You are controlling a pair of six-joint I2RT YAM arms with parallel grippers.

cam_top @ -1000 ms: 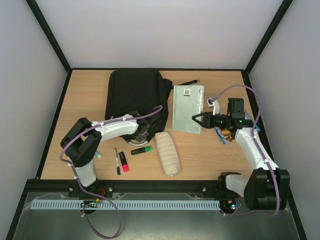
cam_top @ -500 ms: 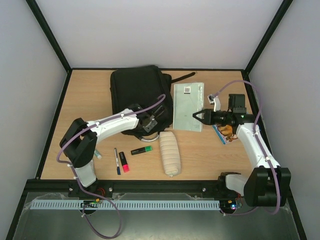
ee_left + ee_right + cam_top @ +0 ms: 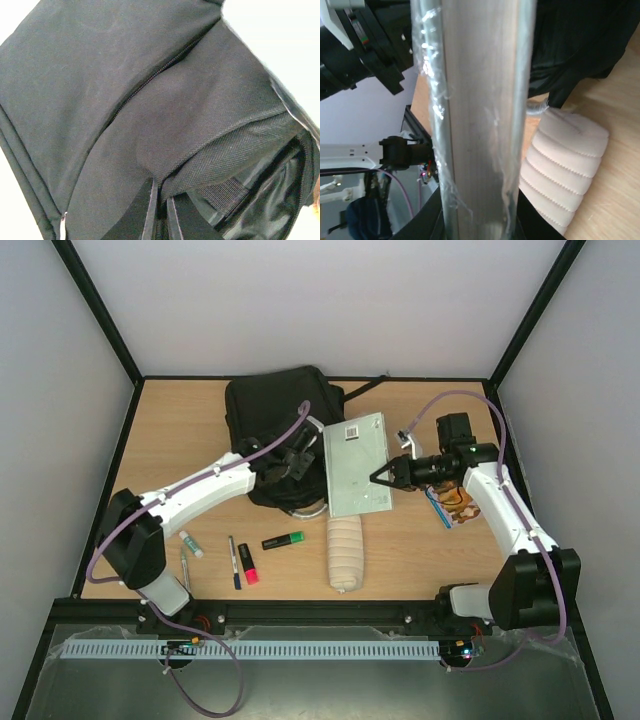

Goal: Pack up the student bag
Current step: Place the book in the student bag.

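**At upper centre of the desk (image 3: 165, 450): student bag (image 3: 265, 415) and plastic-wrapped pad (image 3: 355, 465) both gripped**

Top view: the student bag lies in the upper middle of the frame. The left hand (image 3: 292, 455) is at its lower right edge. The plastic-wrapped pad sits immediately right of the bag, tilted and overlapping the bag's right side. The right hand (image 3: 383, 477) is at the pad's lower right edge. A ribbed beige pouch (image 3: 345, 552) lies below the pad. A green marker (image 3: 285, 540), a pink marker (image 3: 249, 565) and a black pen (image 3: 235, 562) lie to the pouch's left.

Left wrist view, not evident from above: the left hand is clenched, its fingers (image 3: 147, 212) pressed together on a fold of the bag's black fabric. A zip line runs diagonally above the fold. Dark lining shows through an opening at lower right.

Right wrist view: the pad appears edge-on, running from top to bottom of the frame. The right hand grasps it between its fingers at the bottom, and the film is wrinkled. The pouch shows at lower right. Whether the pad rests on the bag cannot be told.
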